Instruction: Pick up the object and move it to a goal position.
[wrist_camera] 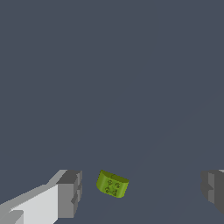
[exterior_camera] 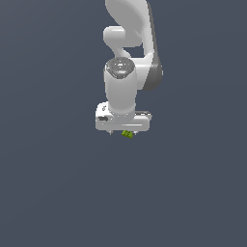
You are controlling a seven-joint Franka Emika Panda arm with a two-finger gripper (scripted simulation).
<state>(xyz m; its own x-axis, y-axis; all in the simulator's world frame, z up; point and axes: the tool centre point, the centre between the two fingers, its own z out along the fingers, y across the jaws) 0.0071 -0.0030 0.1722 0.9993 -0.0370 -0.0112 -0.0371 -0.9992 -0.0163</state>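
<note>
The hand (wrist_camera: 140, 192) has its fingers (wrist_camera: 70, 192) spread wide apart, gripping nothing. The object (wrist_camera: 112, 184) sits between them, nearer one finger, and in the exterior view peeks out at the hand's six o'clock. Closing off-centre could nudge or tip this lump away; no containers are visible.

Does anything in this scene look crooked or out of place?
Only slightly: the small yellow-green object sits tilted between the open pincer's fingers, nearer one than the other and touching neither. Nothing looks spilled or damaged.
</note>
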